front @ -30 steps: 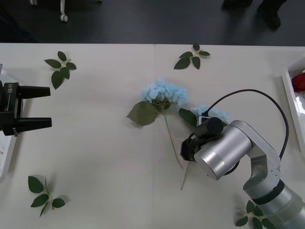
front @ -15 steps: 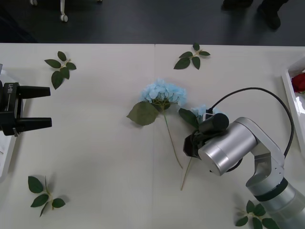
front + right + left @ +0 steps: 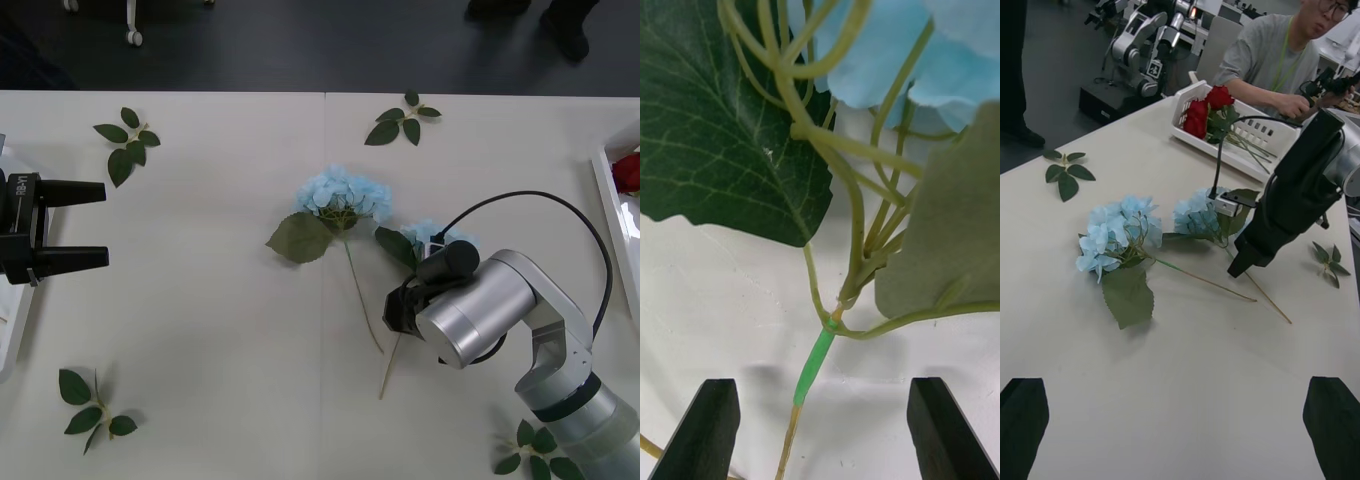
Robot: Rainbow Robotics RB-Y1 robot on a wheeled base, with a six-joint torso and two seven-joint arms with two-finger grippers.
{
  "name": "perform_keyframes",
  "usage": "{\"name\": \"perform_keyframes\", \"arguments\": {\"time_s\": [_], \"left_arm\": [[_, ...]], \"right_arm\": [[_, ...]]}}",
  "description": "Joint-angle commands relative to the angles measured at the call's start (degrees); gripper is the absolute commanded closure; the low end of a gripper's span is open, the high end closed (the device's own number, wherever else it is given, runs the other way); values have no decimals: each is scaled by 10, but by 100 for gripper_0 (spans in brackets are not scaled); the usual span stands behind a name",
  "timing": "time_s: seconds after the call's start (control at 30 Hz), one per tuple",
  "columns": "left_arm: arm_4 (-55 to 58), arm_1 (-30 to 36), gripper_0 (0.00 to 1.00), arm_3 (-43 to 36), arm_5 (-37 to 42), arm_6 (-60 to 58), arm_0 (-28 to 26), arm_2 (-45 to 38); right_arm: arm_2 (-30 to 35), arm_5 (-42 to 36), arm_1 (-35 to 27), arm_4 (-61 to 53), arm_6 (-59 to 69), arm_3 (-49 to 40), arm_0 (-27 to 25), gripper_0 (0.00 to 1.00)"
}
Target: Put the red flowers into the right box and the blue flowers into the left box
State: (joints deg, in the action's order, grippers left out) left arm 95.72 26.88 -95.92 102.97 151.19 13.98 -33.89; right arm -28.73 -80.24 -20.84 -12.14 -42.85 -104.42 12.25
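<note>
The second of the blue flowers (image 3: 437, 236) is largely covered in the front view by the right arm's wrist, and the right gripper (image 3: 1241, 264) is only partly visible there. In the right wrist view, its bloom (image 3: 940, 52) and leaf (image 3: 722, 127) are cut off by the picture's edge. The right box (image 3: 608, 200) is cropped at the front view's edge, with a fragment of the red flowers (image 3: 627, 172) visible. The left box (image 3: 10, 345) is reduced to a sliver behind the left gripper (image 3: 85, 225).

Four leaf sprigs (image 3: 127, 142) (flowerless) lie scattered on the table (image 3: 200, 300).
</note>
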Motion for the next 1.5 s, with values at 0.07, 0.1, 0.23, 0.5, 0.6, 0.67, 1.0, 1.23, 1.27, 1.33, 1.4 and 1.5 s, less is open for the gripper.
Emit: {"name": "perform_keyframes", "arguments": {"time_s": [0.07,0.1,0.23,0.5,0.6,0.67,1.0,1.23,1.27,1.33,1.4,1.5], "left_arm": [[4,22,0,-15,3,27,5,4],[4,22,0,-15,3,27,5,4],[4,22,0,-15,3,27,5,4],[4,22,0,-15,3,27,5,4],[4,22,0,-15,3,27,5,4],[4,22,0,-15,3,27,5,4],[4,22,0,-15,3,27,5,4],[4,22,0,-15,3,27,5,4],[4,22,0,-15,3,27,5,4],[4,22,0,-15,3,27,5,4],[4,22,0,-15,3,27,5,4],[4,22,0,-15,3,27,5,4]], "right_arm": [[-11,2,8,-4,29,-4,8,93],[-10,1,9,-4,29,-3,8,100],[-10,2,6,-5,23,-2,8,100],[-9,1,0,-7,19,-2,8,100],[-1,0,-2,-4,15,-6,8,100],[13,-17,-10,-6,9,-30,8,100],[143,-200,-115,-164,-19,-273,8,100],[257,-270,-160,-271,-108,-378,8,100],[272,-273,-165,-283,-130,-388,8,100],[291,-269,-173,-297,-167,-401,8,100],[305,-258,-180,-307,-205,-412,8,100],[326,-227,-191,-334,-259,-428,5,100]]}}
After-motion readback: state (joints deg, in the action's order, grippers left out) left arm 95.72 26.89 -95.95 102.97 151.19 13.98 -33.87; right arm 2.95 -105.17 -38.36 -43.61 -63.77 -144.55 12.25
